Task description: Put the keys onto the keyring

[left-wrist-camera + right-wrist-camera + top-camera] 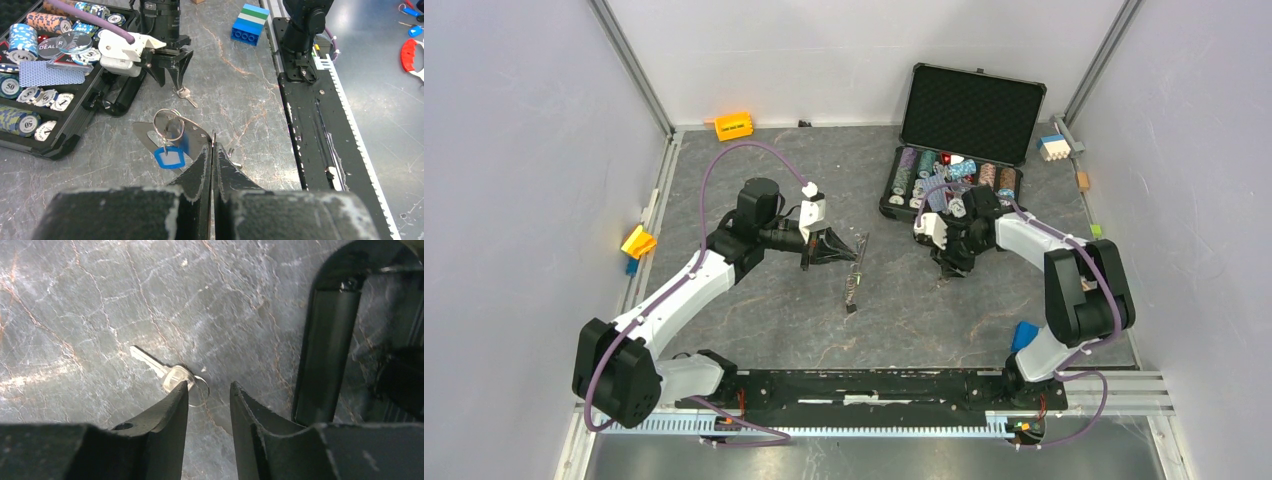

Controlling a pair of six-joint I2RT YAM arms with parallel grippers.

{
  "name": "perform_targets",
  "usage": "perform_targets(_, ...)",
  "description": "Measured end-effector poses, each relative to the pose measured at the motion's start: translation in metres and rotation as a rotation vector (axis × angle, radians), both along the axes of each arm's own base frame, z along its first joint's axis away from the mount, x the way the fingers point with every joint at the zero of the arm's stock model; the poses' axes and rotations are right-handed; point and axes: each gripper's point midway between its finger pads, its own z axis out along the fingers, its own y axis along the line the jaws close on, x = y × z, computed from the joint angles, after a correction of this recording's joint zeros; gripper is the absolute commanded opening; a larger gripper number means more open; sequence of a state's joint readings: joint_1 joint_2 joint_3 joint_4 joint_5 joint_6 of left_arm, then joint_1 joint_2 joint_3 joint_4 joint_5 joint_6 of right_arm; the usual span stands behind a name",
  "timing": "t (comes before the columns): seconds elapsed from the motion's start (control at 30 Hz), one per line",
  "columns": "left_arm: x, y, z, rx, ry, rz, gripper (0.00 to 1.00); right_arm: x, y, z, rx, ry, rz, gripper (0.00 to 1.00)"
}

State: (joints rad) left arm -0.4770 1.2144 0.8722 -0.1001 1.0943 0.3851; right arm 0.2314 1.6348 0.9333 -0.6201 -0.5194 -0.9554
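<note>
Keyring [170, 134] sits at the centre of the left wrist view, its blue tag [169, 159] hanging low, and the left gripper [212, 146] has its fingers pressed together, seemingly on the right-hand end of it. That hold looks thin; a nudge could twist it free. The key [162, 371] lies flat on the table [75, 300], left of centre in the right wrist view. The right gripper [209, 390] stands parted above it, one fingertip over the key's head rather than astride it, so closing may skate the key away or pinch only its small ring [199, 391]. The black case [325, 340] at the right edge crowds any sideways correction
</note>
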Motion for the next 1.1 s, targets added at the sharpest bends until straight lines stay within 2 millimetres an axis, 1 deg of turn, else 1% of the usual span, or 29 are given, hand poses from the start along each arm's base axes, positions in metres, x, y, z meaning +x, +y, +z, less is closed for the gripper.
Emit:
perform_targets(0.2, -0.001, 0.000, 0.001, -0.003, 0.002, -0.007, 0.02, 0.000, -0.013, 0.005, 0.015, 0.000, -0.068, 0.53)
perform_targets(0.33, -0.001, 0.000, 0.001, -0.003, 0.002, -0.007, 0.02, -0.004, -0.014, 0.007, 0.043, 0.026, -0.102, 0.55)
perform_targets(0.57, -0.001, 0.000, 0.001, -0.003, 0.001, -0.008, 0.02, -0.013, -0.011, 0.005, 0.077, 0.098, -0.184, 0.56)
perform_targets(0.73, -0.002, 0.000, 0.001, -0.005, -0.001, -0.008, 0.02, -0.012, -0.012, 0.006, 0.084, 0.121, -0.241, 0.57)
perform_targets(0.93, -0.002, 0.000, 0.002, -0.006, -0.003, -0.009, 0.02, -0.011, -0.013, 0.005, 0.084, 0.135, -0.281, 0.56)
perform_targets(1.1, -0.002, 0.000, 0.003, -0.007, -0.004, -0.009, 0.02, -0.021, -0.014, -0.002, 0.079, 0.168, -0.297, 0.53)
